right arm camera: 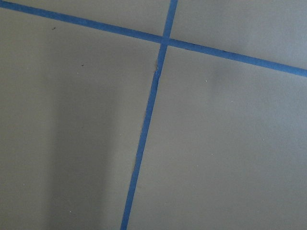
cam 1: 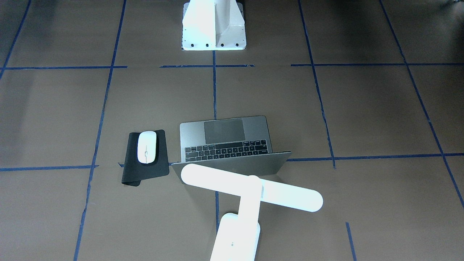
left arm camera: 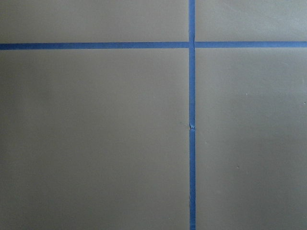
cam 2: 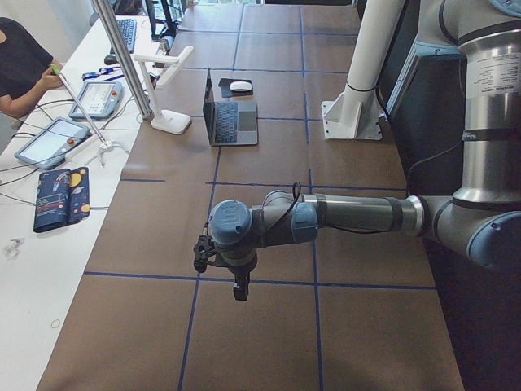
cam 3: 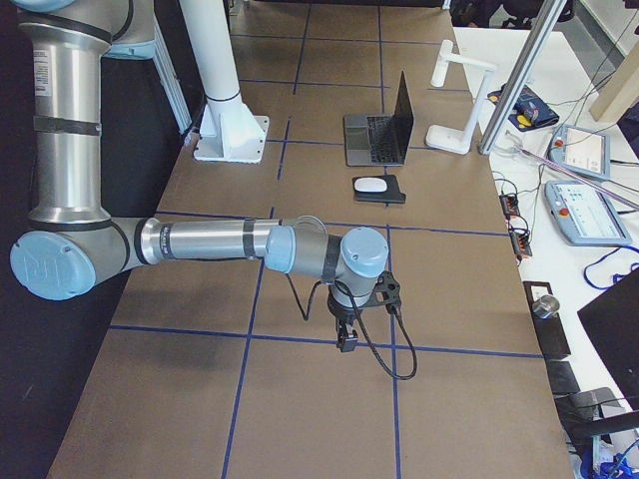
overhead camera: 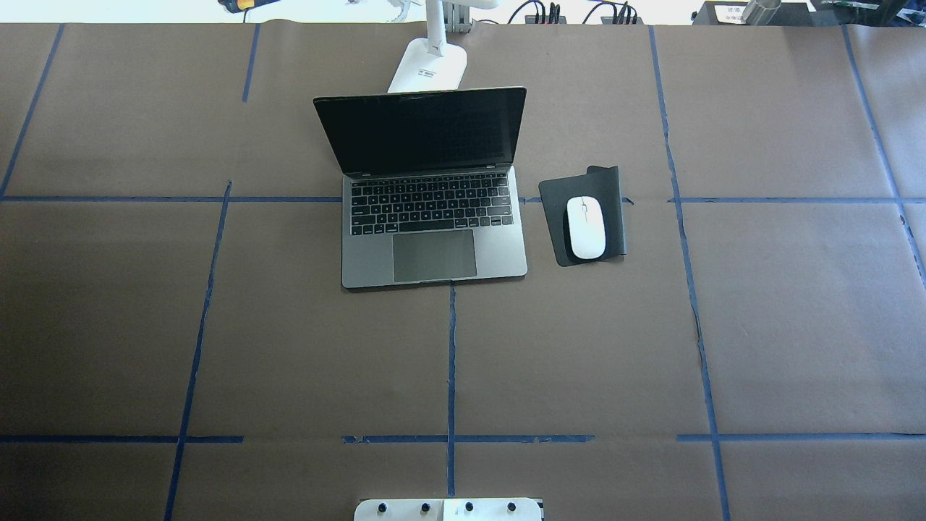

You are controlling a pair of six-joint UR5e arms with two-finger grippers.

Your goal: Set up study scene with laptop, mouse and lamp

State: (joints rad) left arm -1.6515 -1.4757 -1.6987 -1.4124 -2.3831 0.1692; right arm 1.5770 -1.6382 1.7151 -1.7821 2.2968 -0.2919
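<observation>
Looked done: laptop open, mouse on mat just right of it, lamp standing behind at far edge. Left gripper & right gripper hung well away, nothing left to do imo; can't tell how wide either was.

My grey-and-blue left arm stretches out level, its small black left gripper pointing straight down. The matching right arm does likewise, its black right gripper pointing down (I can't tell how either's jaws stand).
</observation>
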